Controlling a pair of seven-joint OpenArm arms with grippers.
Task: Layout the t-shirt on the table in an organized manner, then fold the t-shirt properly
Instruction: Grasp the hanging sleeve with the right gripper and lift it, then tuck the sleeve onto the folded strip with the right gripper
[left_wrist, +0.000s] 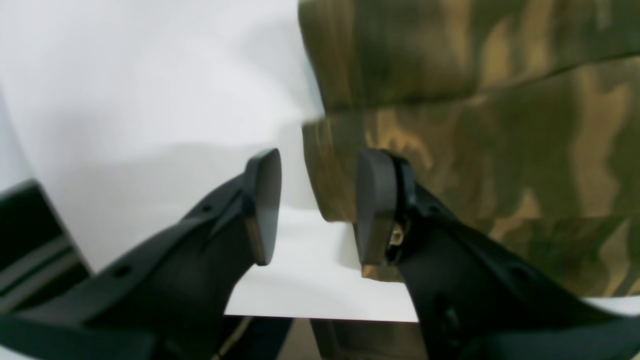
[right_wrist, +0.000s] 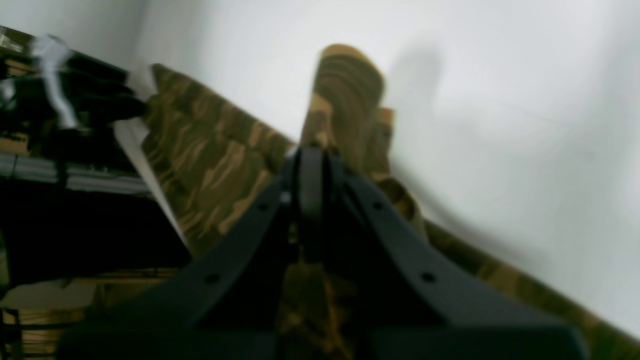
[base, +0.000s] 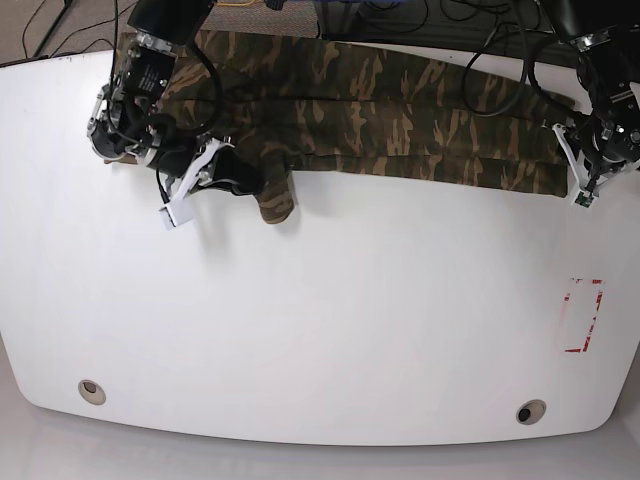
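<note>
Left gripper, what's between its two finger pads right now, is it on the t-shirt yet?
Nothing is held yet. In the left wrist view the left gripper stands open, with bare table and the t-shirt edge showing in the gap.

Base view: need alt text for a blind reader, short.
A camouflage t-shirt lies in a long folded band along the far edge of a white table. At the view's left, the right claw is shut on a fold of the shirt; at the view's right, the left claw sits at the band's other end.
</note>
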